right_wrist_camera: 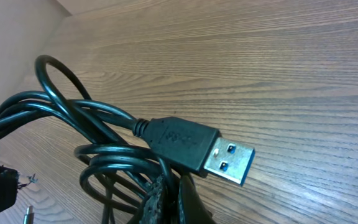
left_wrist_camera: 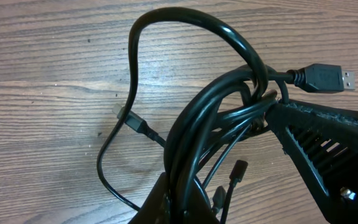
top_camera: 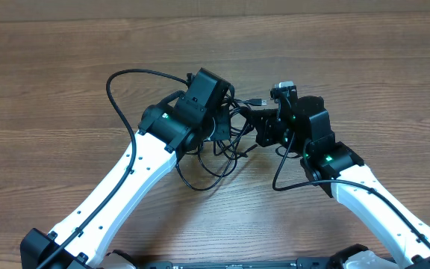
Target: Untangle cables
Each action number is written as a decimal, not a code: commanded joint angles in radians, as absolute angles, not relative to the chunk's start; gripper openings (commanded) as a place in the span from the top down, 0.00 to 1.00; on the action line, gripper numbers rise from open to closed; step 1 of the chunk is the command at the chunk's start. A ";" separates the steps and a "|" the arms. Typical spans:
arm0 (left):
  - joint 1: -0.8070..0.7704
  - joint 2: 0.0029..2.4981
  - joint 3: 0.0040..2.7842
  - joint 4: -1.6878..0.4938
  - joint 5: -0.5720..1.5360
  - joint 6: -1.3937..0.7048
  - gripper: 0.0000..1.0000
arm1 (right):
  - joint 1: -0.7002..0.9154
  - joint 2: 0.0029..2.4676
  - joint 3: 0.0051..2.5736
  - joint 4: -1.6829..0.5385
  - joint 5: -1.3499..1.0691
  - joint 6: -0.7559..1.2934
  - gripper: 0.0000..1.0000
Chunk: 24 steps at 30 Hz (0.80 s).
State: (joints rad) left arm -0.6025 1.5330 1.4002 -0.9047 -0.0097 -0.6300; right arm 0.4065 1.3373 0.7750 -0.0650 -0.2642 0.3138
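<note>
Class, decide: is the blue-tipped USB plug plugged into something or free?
Free. The USB plug points into open air above the table, its blue-lined metal mouth bare; behind it, its cord joins the looped cables.

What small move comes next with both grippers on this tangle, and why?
Probably draw the right gripper away from the left gripper: both are shut on the cables, which bunch in loops between them, and the USB plug looks free.
</note>
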 commanded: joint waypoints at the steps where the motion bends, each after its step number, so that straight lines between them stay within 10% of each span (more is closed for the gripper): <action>1: -0.611 1.531 1.409 -0.900 0.019 -0.644 0.96 | 0.405 1.338 0.786 -0.057 -0.294 0.313 0.96; 24: -0.610 1.531 1.409 -0.900 -0.059 -0.643 0.95 | 0.404 1.338 0.787 0.167 -0.739 0.629 0.96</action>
